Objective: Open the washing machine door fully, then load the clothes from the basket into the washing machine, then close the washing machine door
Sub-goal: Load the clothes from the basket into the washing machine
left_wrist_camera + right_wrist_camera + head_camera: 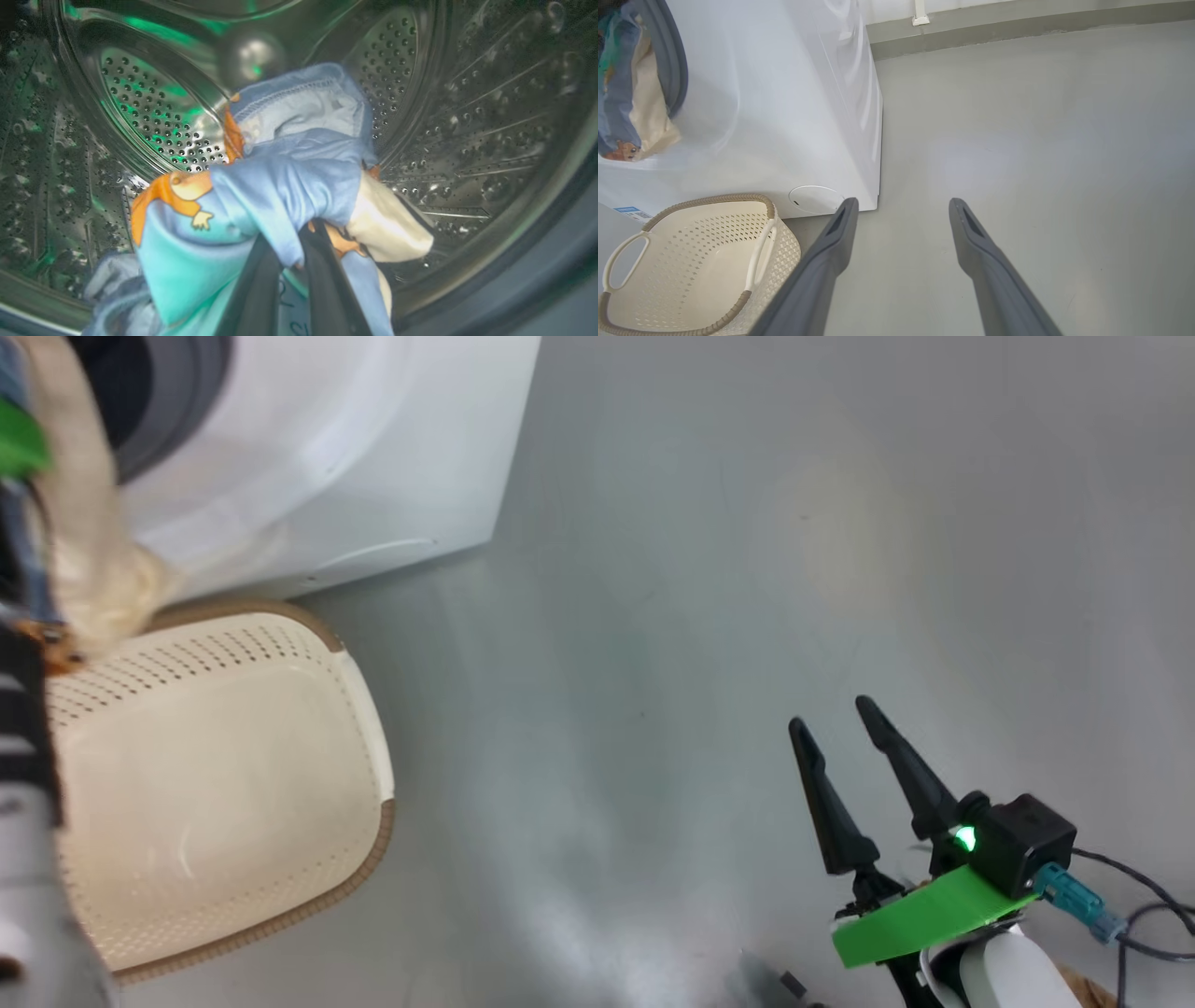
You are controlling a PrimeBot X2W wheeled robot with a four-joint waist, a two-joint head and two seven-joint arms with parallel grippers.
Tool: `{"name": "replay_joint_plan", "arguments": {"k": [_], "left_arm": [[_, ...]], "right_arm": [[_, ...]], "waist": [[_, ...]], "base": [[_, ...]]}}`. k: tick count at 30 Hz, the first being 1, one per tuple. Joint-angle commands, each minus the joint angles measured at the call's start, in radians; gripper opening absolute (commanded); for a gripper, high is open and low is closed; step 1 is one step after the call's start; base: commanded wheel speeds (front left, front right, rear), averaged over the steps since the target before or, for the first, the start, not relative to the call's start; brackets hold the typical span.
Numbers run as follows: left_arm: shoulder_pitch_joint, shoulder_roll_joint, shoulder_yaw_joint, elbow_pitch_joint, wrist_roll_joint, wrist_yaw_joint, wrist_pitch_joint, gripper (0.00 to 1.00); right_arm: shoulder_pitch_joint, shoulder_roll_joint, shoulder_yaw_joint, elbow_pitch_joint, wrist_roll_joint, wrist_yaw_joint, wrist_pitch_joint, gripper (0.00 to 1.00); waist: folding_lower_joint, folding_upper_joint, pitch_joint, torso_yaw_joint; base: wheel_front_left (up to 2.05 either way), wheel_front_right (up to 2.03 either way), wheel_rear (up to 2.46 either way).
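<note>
Seemingly pinching clothes [280, 186] inside washing machine [467, 116], left gripper [289, 254] — right gripper [903, 203] spread

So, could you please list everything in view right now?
washing machine: one, white, on the floor
drum: one, steel, perforated, inside the machine
gasket: one, grey-blue, round the opening
clothes: one bundle, light blue with orange figures plus cream cloth, at the drum mouth, part hanging over the front
basket: one, cream with brown rim, before the machine
round cap: one, white, low on the machine front
label: one, blue, low on the machine
floor: grey
left gripper: dark, clamped on the clothes
right gripper: dark, open, over the floor
</note>
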Motion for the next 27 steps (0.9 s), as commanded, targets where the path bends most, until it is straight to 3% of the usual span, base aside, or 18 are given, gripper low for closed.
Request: {"name": "replay_joint_plan", "arguments": {"k": [1, 9, 16, 20, 27], "left_arm": [[-0.045, 0.059, 0.016, 0.01, 0.011, 0.011, -0.006, 0.0], [-0.21, 0.116, -0.008, 0.166, 0.049, 0.031, -0.006, 0.0], [-0.282, 0.144, -0.044, 0.215, 0.077, 0.022, -0.006, 0.0], [-0.327, 0.144, -0.03, 0.178, 0.057, 0.02, -0.006, 0.0], [-0.334, 0.129, 0.01, -0.004, 0.045, 0.067, -0.006, 0.0]], "right_arm": [[0.027, -0.006, 0.029, -0.019, 0.007, 0.006, -0.005, 1.0], [0.042, -0.016, 0.042, -0.029, 0.009, 0.006, -0.005, 1.0], [0.042, -0.018, 0.064, -0.036, 0.014, 0.006, -0.005, 1.0], [0.04, -0.019, 0.067, -0.043, 0.017, 0.006, -0.005, 1.0], [0.031, -0.016, 0.06, -0.053, 0.02, 0.006, -0.005, 1.0]], "waist": [[0.0, 0.0, 0.029, -0.016], [0.0, 0.0, 0.085, -0.031], [0.0, 0.0, 0.112, -0.031], [0.0, 0.0, 0.129, -0.03], [0.0, 0.0, 0.155, -0.032]], "base": [[0.0, 0.0, 0.0], [0.0, 0.0, 0.0], [0.0, 0.0, 0.0], [0.0, 0.0, 0.0], [0.0, 0.0, 0.0]]}}
